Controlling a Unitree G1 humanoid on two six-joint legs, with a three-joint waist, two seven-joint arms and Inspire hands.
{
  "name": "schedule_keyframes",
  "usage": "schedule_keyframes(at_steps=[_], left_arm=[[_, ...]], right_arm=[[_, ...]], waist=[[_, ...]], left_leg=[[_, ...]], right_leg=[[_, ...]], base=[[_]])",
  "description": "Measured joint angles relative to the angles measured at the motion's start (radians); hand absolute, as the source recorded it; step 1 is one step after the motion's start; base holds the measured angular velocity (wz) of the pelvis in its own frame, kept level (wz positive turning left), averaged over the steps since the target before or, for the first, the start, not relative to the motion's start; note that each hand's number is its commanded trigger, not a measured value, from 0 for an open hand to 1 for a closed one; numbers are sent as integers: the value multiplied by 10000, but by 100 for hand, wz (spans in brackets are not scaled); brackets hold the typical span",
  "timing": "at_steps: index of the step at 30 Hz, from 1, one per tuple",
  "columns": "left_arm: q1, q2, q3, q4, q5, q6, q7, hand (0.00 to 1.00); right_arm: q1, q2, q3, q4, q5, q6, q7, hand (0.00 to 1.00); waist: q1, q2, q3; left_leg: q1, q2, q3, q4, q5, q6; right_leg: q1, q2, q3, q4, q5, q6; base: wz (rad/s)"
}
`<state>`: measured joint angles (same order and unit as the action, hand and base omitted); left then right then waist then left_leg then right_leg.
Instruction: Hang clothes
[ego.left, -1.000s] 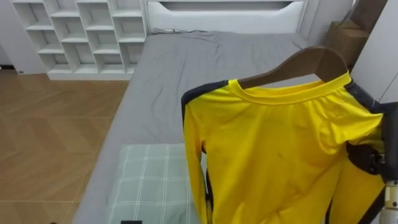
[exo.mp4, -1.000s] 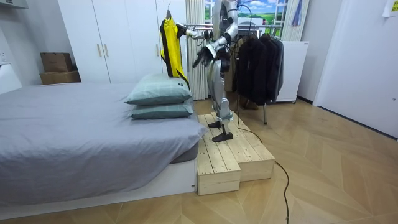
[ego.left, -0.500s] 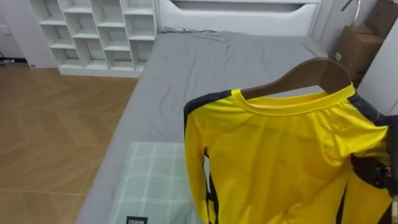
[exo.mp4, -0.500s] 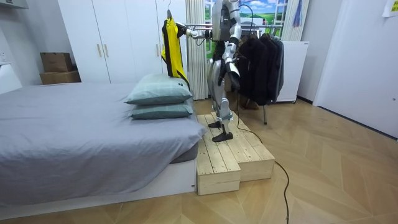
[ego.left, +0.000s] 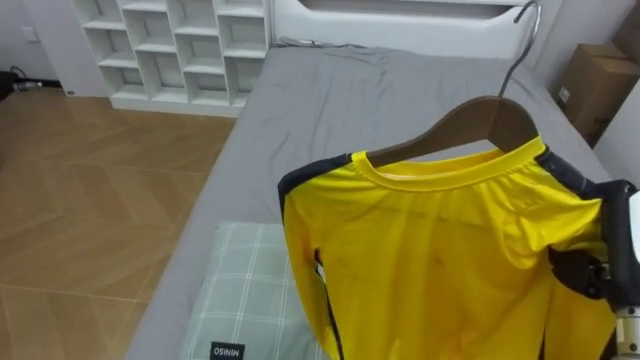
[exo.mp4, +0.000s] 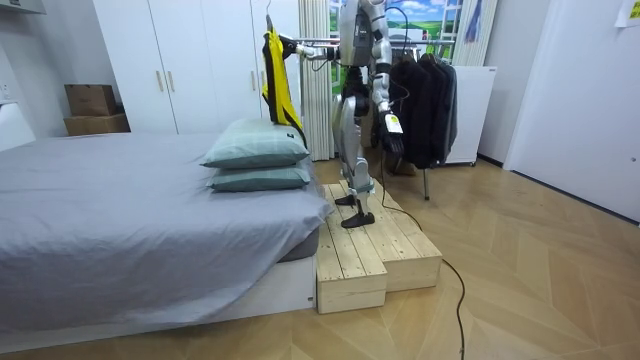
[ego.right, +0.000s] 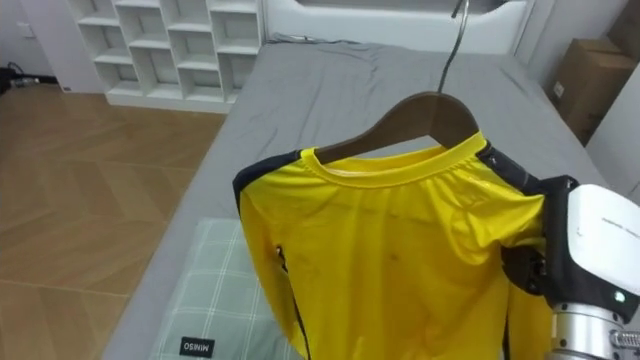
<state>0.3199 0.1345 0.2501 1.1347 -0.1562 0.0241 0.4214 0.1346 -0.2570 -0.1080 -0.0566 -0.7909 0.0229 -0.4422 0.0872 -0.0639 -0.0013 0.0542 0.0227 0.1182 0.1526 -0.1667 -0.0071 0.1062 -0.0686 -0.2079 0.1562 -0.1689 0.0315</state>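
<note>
A yellow shirt with dark shoulder trim hangs on a wooden hanger, whose metal hook points up free in the air. My right hand comes in from the right at the shirt's shoulder, with its dark fingers pinching the cloth. In the room view I stand on a wooden platform beside the bed. My right arm stretches toward the room view's left and holds the shirt out over the pillows. My left hand hangs low at my side.
Below the shirt lie a checked pillow and the grey bed. White cubby shelves and a cardboard box stand beyond. A rack of dark clothes is behind me and white wardrobes stand near the shirt.
My left arm has dropped from a raised position in front of me to my side. The head camera has shifted, and the hanger's hook has come into sight; the shirt stays held out.
</note>
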Motion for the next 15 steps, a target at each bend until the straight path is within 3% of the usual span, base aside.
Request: schedule_keyframes(at_steps=[7,15], left_arm=[[-18,-35,-219,200,41,213,-860,0],[-60,-75,-222,198,402,219,-1327,0]], right_arm=[[-72,-1,-7,-94,8,14,82,100],[-71,-1,-14,-762,-3,6,90,100]], waist=[[-30,20,22],[-40,4,20]], left_leg=[[-189,6,-64,132,-11,16],[-250,-33,-41,180,-4,23]], right_leg=[[-166,-21,-54,132,-7,10],[-201,-48,-53,104,-38,26]], base=[[2],[0]])
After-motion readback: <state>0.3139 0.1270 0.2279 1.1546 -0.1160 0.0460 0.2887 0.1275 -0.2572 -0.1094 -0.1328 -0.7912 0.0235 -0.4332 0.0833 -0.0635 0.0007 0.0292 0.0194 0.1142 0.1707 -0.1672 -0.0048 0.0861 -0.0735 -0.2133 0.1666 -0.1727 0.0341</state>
